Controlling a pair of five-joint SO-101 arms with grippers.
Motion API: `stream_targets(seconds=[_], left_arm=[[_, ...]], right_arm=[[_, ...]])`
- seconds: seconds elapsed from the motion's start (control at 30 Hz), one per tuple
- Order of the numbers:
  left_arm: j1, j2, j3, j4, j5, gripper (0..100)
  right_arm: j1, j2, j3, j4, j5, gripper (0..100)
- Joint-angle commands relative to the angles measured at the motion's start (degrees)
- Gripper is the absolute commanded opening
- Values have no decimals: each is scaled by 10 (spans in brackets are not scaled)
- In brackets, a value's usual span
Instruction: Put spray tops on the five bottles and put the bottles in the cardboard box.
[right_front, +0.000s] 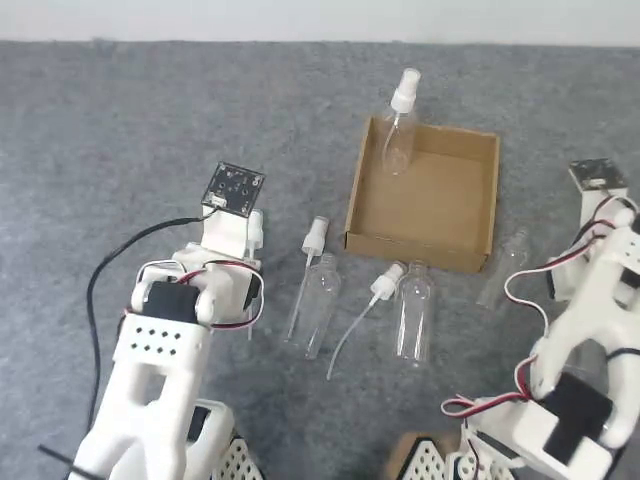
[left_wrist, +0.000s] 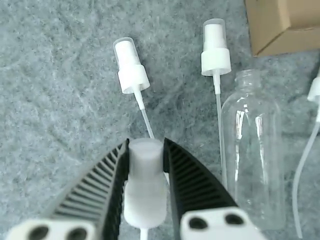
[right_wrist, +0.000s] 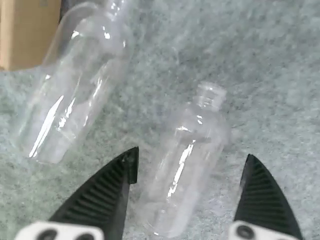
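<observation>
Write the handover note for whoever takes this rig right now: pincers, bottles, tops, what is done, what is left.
Left pincer: shut on a spray top.
Right pincer: open, astride the first bare bottle lying on the mat.
Done: one capped bottle leans in a corner of the cardboard box.
On the mat: second bare bottle and third bare bottle in front of the box, each with a loose top beside it; fourth bare bottle beside the box.
Left: cap these four bottles and box them.
</observation>
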Motion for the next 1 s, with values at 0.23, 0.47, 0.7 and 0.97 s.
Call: stream_targets(seconds=[0.23,0.47,0.7,0.97], left_arm=[[0,-18,-2,-11,-3,23],[1,-18,-2,-11,-3,23],[2,-18,-2,-11,-3,23],[1,-18,-2,-11,-3,23]], right_arm=[[15,124,-120,4,-4,268],[31,226,-195,18,-8,267],[31,262,-194,17,-9,185],[29,241,-211,26,-9,46]])
